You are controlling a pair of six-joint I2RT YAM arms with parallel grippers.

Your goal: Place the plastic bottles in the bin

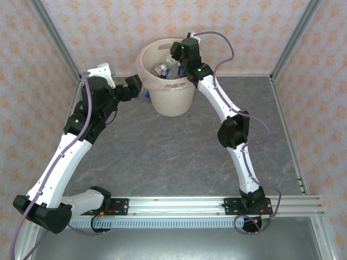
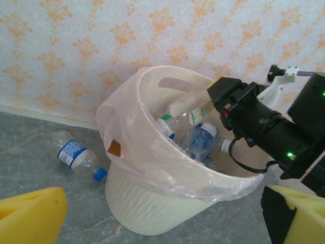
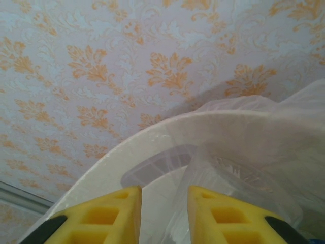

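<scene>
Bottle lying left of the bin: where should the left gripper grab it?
Probably best to grip the bottle across its labelled middle, coming from above. It lies on its side with its long sides clear, while its blue cap end sits close to the base of the bin.

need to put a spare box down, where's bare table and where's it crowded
Biggest bare patch: table between the left arm and right arm, in front of the bin. Another lies between the right arm and the right frame. Crowded: the bin's mouth, holding bottles, and the strip left of it, where a loose bottle lies.
</scene>
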